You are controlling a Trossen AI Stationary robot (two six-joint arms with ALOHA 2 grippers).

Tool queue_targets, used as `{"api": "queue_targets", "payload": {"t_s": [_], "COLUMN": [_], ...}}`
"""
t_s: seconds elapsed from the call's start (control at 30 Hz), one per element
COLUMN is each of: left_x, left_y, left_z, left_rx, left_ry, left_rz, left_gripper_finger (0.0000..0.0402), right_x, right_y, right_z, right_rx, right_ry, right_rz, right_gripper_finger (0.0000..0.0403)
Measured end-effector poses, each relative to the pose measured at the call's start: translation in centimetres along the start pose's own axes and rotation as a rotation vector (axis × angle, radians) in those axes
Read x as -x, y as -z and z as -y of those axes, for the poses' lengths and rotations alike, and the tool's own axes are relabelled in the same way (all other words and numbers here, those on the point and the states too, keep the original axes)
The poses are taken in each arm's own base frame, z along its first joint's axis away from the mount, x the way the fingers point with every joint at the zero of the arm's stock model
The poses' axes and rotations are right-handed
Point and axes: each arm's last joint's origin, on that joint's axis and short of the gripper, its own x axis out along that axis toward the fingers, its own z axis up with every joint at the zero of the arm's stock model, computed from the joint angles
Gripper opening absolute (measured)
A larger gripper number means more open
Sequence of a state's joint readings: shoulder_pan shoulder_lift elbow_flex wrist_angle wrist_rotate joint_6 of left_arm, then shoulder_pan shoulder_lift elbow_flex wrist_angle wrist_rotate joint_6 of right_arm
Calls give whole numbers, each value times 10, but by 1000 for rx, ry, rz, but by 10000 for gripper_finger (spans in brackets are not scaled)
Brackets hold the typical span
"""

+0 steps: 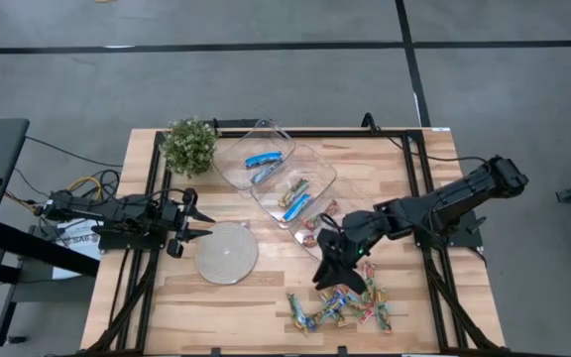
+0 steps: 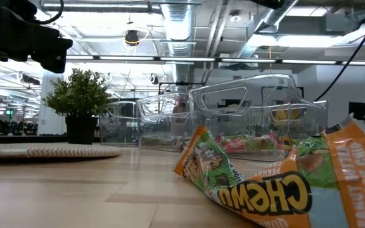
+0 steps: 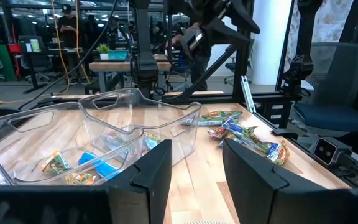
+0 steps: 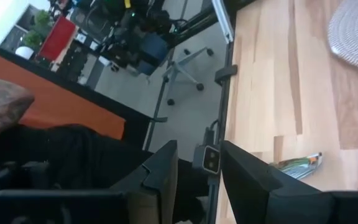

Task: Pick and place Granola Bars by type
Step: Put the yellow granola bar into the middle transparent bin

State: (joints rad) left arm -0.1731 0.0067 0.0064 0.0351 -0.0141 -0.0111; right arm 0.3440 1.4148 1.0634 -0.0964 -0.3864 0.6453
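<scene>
My right gripper [image 1: 337, 275] hangs well above the loose Granola Bars [image 1: 343, 305] at the table's near edge, fingers apart w/ nothing between them, prob. lining up a pick. Left gripper [image 1: 188, 226] waits open beside the grey disc [image 1: 227, 252]. Sorted bars sit in the trays [image 1: 295, 183].

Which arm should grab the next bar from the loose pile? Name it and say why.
Right. The right gripper hangs open well above the loose granola bars at the table's front edge. The left gripper waits open beside the round grey mat, across the table from the pile.
</scene>
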Motion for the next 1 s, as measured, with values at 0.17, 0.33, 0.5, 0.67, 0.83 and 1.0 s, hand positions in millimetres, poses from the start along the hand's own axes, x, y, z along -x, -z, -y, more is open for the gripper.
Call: {"api": "queue_targets", "payload": {"t_s": [0.17, 0.33, 0.5, 0.67, 0.83, 1.0], "left_x": [0, 0, 0, 0, 0, -1], "left_y": [0, 0, 0, 0, 0, 1], "left_z": [0, 0, 0, 0, 0, 0], "left_rx": [0, 0, 0, 0, 0, 0], "left_ry": [0, 0, 0, 0, 0, 0], "left_rz": [0, 0, 0, 0, -2, -11], "left_gripper_finger": [138, 138, 138, 138, 138, 138], "right_x": [-3, -8, -19, -32, -50, -66], "right_y": [4, 9, 17, 25, 26, 23], "right_z": [-5, -7, -2, 5, 7, 5], "right_rx": [-7, -52, -85, -184, -221, -219], "right_ry": [-10, 4, 101, 266, 428, 579], "right_rz": [-12, -27, -41, -14, -37, -66], "right_gripper_finger": [113, 113, 113, 113, 113, 113]}}
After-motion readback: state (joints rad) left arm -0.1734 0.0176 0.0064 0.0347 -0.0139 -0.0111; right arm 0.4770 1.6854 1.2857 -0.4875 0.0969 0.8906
